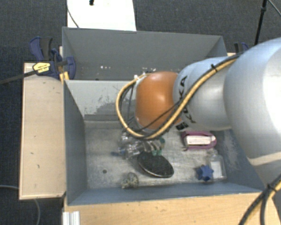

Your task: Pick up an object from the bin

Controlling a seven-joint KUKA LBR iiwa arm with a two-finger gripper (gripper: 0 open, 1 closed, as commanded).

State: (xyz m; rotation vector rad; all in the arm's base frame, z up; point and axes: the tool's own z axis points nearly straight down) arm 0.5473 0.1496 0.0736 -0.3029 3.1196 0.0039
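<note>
The gripper (133, 148), apart or together I cannot tell, hangs low beside the dark oval disc (155, 166) and could shove it aside.

Looks like a dark oval disc (155, 166), a bit shiny, lying flat on the floor of the grey metal bin (75, 139). Sits roughly mid-bin, closer to the front wall than the back, long side running diagonally. Well apart from both side walls. Can't tell what it's made of.
</note>
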